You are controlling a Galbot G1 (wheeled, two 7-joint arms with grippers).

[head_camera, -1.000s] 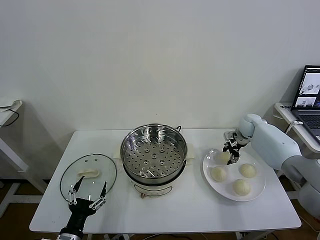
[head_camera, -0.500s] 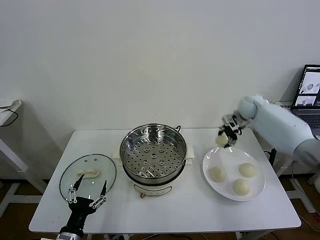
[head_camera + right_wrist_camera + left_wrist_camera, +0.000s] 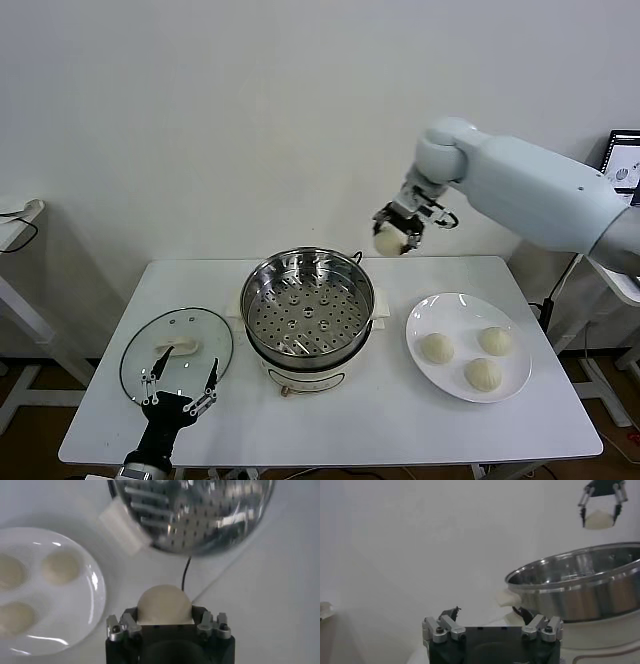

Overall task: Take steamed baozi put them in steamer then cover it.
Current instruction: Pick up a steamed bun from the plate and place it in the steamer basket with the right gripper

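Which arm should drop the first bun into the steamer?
Right. The right gripper already holds a baozi in the air just behind the steamer rim. The left gripper hangs open and empty by the lid.

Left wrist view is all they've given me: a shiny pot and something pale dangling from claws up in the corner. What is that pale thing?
Observer: A steamed baozi, held in the right gripper above the table, behind the steamer.
Visitor: Are there more of them?
Observer: Three more lie on a white plate to the right of the steamer.
Visitor: Is anything in the pot yet?
Observer: No, its perforated tray is bare.
Visitor: Where's the lid?
Observer: The glass cover lies flat on the table, left of the steamer, and the left gripper hovers open at its near edge.
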